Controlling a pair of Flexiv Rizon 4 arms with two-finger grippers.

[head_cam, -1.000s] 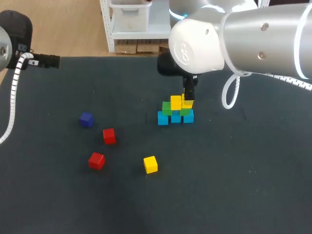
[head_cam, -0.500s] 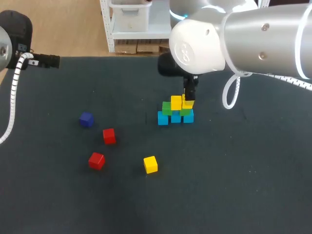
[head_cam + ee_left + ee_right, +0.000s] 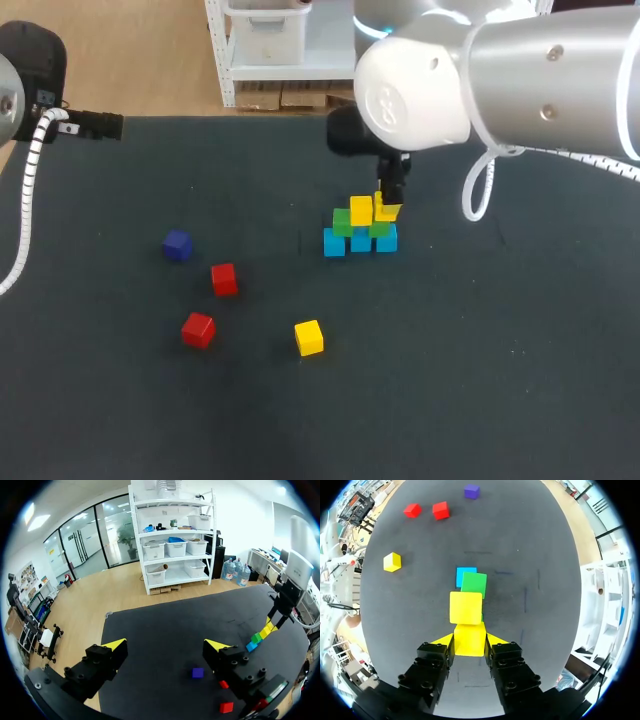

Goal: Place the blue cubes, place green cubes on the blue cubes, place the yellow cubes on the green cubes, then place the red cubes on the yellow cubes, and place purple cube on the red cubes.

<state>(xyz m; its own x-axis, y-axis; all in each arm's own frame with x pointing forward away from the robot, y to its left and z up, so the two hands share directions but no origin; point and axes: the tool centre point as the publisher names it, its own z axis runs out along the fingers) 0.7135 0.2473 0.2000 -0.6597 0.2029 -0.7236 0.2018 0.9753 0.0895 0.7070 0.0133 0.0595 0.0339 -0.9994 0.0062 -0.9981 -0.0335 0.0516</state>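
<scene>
Cube (image 3: 469,639) plain yellow, sharp-edged, clamped in right gripper (image 3: 469,641), seemingly untilted

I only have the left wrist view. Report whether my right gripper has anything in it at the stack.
Observer: Yes. The right gripper is shut on a yellow cube, with a finger against each side.
Operator: Tell me what is directly ahead of it.
Observer: A second yellow cube is already on the stack, close ahead of the gripped one, with a green cube beyond it.
Operator: Find me the last yellow.
Observer: The loose yellow cube lies alone on the table, apart from the stack.
</scene>
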